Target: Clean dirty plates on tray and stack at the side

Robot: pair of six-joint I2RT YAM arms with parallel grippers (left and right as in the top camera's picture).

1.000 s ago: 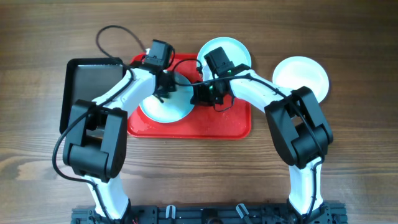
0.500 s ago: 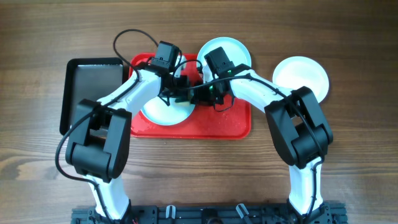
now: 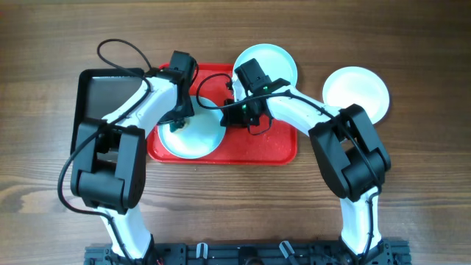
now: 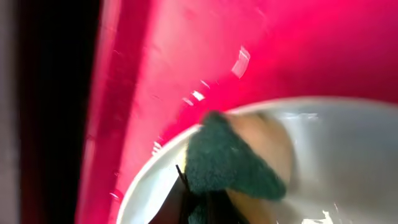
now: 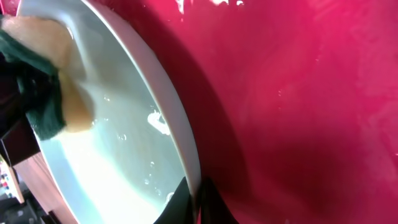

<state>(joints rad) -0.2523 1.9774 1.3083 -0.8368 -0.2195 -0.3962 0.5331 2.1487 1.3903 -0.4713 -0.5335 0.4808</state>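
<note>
Left gripper (image 3: 178, 120) is clamping a green-and-yellow sponge (image 4: 231, 163), pressing it onto the plate (image 3: 197, 140) lying on the red tray (image 3: 261, 145). Right gripper (image 5: 193, 198) is pinching that plate's rim. A second plate (image 3: 274, 62) is sitting at the tray's far edge, and a third plate (image 3: 360, 91) is sitting on the table (image 3: 412, 184) to the right.

Shows a wooden worktop (image 3: 412, 44) in warm mid brown, filling the overhead view out to every edge, with grain running from left edge to right. Carries darker streaks along the far edge, a paler swirl of grain toward the near left corner, and a black rail (image 3: 243, 256) along the near edge. Sits under soft, even light with only faint shadows.
</note>
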